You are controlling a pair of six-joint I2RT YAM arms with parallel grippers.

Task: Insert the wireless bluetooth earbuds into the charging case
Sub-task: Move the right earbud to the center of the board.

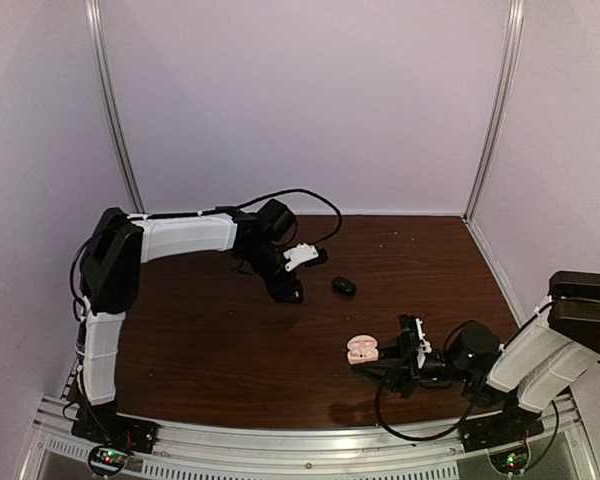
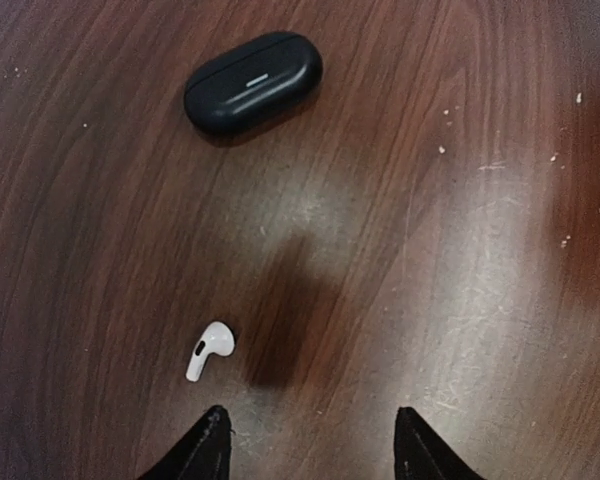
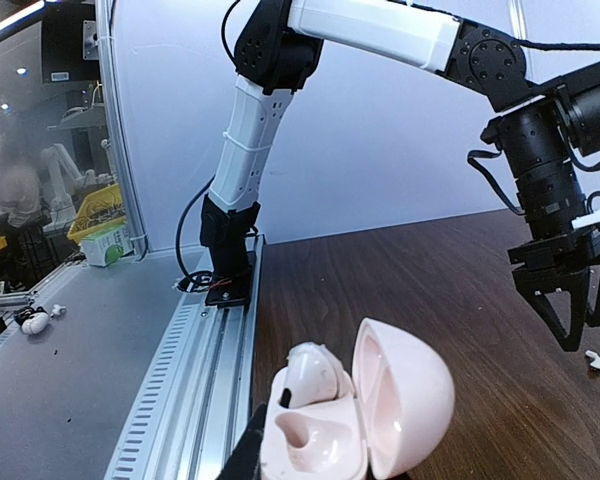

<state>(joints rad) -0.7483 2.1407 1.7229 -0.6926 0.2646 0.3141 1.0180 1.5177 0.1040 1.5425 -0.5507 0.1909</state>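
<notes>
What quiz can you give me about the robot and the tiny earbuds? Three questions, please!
1. True or false: the black case is shut.
2. Pick one: which gripper holds the open pink case? A) left gripper B) right gripper
3. Fill the gap: the loose white earbud lies on the ____, just under the open left gripper.

Key: 1 true; 2 B; 3 table.

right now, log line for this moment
left gripper open near white earbud | right gripper shut on pink case, lid open | black case closed
</notes>
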